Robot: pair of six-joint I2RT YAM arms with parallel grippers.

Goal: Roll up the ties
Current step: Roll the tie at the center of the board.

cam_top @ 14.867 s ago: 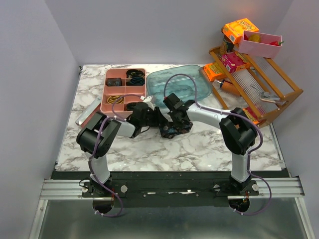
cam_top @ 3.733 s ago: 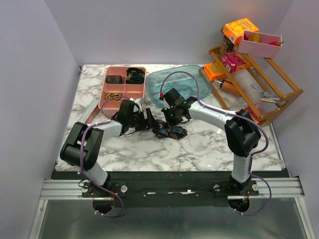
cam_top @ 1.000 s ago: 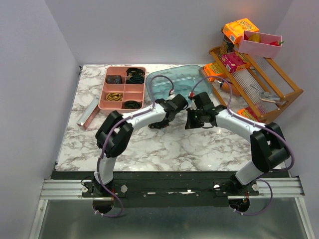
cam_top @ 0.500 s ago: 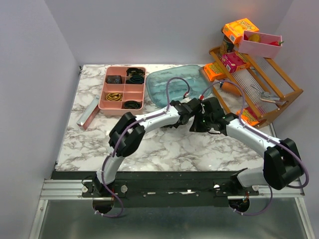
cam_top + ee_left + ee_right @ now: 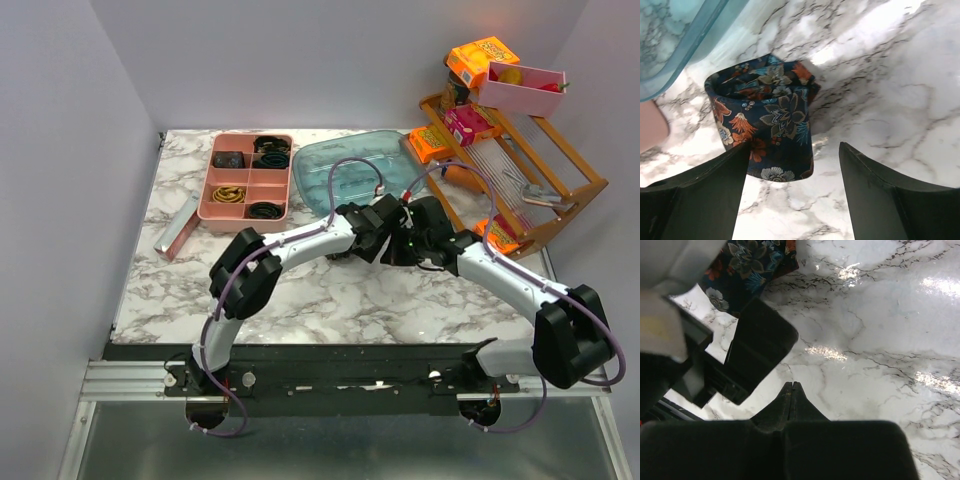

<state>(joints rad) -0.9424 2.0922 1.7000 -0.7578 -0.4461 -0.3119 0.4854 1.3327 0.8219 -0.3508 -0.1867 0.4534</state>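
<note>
The left fingers (image 5: pixel 705 195) are spread wide. A rolled tie (image 5: pixel 765 125) is seen between them, standing on the marble surface (image 5: pixel 890 75) just beside the blue tray (image 5: pixel 685 45). One finger is right by the roll, but whether it is touched cannot be told. The right fingers (image 5: pixel 791 400) are pressed together over the surface, and nothing is pinched.

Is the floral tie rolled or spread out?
Rolled: the dark navy floral-print necktie sits as a compact coil on the marble table.
</note>
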